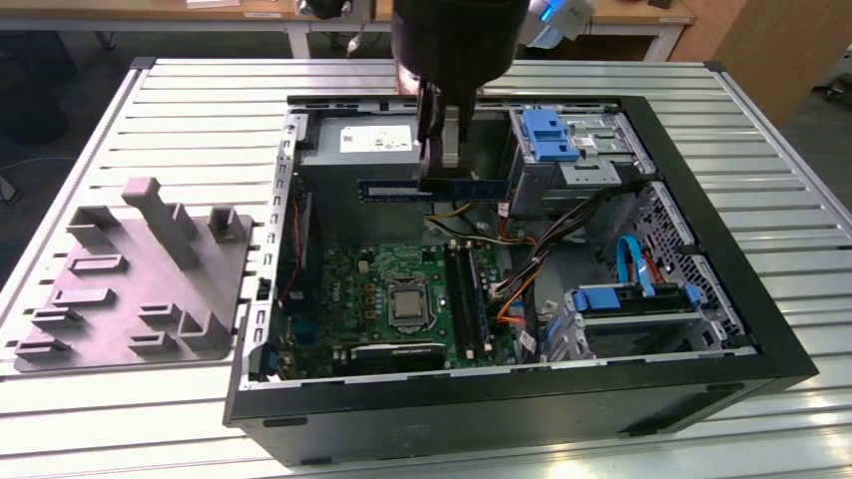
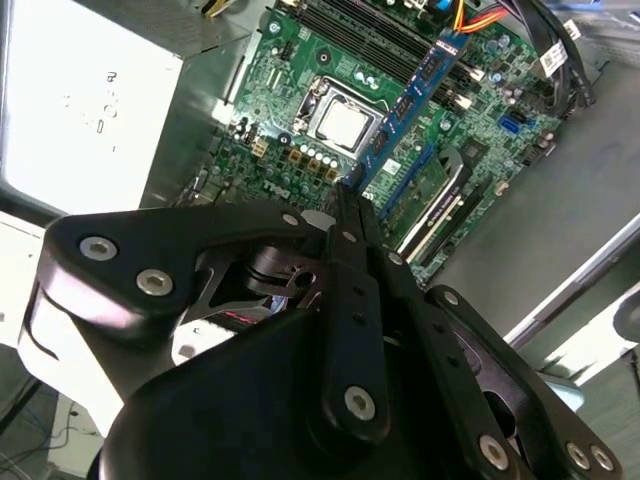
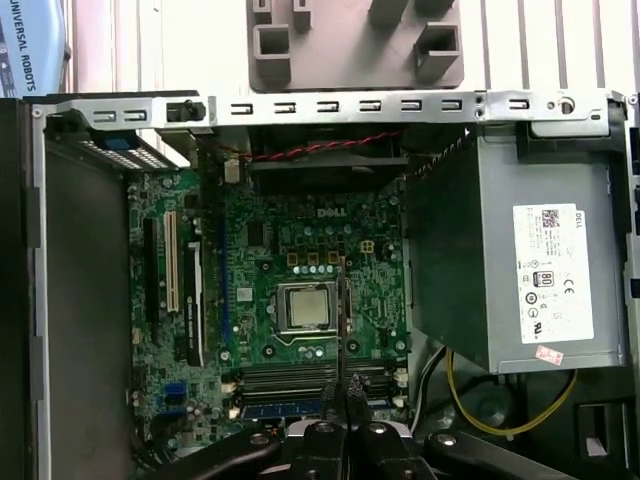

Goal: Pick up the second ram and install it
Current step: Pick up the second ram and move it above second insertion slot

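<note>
In the exterior view the second ram (image 1: 473, 188), a thin dark bluish-green stick, hangs level above the open computer case (image 1: 785, 349), over its back half. My gripper (image 1: 434, 178) is shut on the stick's middle from above. Below it lies the green motherboard (image 1: 379, 289) with its long black slot rails (image 1: 466, 289) beside the processor socket (image 1: 403, 305). In both wrist views the ram shows edge-on, reaching out from the shut gripper (image 2: 342, 200) (image 3: 345, 392) as a blue strip (image 2: 400, 115) and as a thin line (image 3: 342, 320) over the board.
A grey power supply (image 1: 366, 145) sits at the case's back. Blue drive cages (image 1: 553, 135) and orange and blue cables (image 1: 513, 299) fill the exterior view's right side. A grey moulded fixture (image 1: 134, 279) lies on the slatted table (image 1: 200, 100), left of the case.
</note>
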Tool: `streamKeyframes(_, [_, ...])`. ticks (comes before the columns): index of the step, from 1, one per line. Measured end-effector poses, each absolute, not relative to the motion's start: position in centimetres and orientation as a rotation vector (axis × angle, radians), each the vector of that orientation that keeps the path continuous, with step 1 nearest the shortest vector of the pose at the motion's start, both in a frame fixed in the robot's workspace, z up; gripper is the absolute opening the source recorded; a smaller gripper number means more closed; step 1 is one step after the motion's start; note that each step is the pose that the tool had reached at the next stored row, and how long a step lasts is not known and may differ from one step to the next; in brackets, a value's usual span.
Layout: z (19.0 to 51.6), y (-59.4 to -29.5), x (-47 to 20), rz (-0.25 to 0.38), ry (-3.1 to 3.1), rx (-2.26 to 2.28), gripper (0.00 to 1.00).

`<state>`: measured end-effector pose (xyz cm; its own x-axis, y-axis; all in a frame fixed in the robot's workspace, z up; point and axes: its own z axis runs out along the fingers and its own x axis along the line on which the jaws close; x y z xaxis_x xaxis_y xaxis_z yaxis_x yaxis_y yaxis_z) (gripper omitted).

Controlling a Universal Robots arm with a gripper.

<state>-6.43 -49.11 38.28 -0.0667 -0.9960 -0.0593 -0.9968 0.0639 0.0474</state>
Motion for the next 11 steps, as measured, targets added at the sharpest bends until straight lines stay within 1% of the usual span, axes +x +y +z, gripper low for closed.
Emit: streamKeyframes(11, [36.3,-49.0,-6.4,0.12,2.302,-2.12,0.12])
